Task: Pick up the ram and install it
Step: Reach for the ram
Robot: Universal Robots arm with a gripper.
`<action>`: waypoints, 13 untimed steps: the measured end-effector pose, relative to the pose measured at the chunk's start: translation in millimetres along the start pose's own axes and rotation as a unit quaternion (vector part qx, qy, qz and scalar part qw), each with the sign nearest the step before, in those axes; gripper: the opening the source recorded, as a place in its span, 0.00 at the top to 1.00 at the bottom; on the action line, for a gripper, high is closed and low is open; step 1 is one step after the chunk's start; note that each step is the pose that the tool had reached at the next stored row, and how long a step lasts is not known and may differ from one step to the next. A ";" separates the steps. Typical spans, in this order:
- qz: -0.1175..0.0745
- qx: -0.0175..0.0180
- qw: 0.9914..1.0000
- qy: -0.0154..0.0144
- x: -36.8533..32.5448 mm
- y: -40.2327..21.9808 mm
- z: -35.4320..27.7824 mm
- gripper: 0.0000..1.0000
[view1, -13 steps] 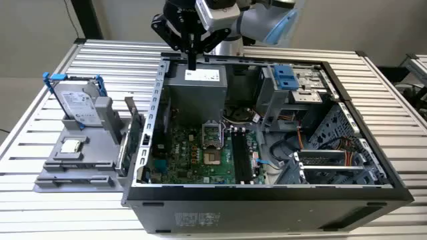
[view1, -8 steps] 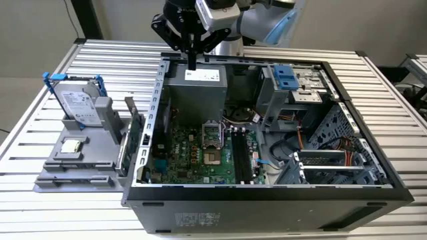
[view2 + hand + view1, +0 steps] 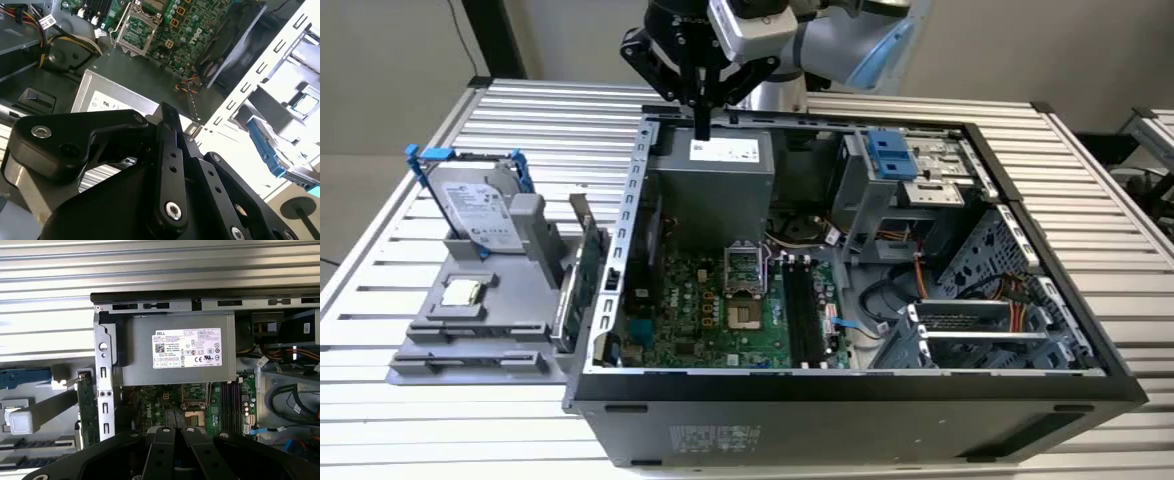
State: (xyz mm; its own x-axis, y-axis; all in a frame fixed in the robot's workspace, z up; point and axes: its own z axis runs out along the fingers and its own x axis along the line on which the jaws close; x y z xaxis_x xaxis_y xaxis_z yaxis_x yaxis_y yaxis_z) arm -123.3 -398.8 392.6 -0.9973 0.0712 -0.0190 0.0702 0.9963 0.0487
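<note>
Above boxy grey power supply (image 3: 714,190), matte black gripper (image 3: 703,128), pinched together.

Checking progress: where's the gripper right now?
In the exterior view, the gripper hovers above the grey power supply at the far end of the open case, fingers shut.

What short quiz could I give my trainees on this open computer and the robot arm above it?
1. True or false: the pincer hangs above the grey power supply.
2. Where does the hard drive in its blue frame stand?
A) in the grey holder, on the exterior view's left of the case
B) inside the case
C) between the pincer's fingers
3. In one word: what does the pincer grip?
Key: 1 true; 2 A; 3 nothing.
</note>
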 end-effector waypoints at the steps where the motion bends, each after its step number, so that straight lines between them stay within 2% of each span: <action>1: 0.000 0.000 1.000 0.000 0.8 -0.1 0.0 1.00; 13: 0.000 0.000 1.000 0.000 14.8 -1.0 -0.3 1.00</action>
State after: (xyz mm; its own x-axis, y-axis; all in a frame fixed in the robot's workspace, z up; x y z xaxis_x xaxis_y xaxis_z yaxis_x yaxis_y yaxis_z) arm -138.2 -398.8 392.6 -0.9973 0.0712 -0.0190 0.0702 0.9963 0.0488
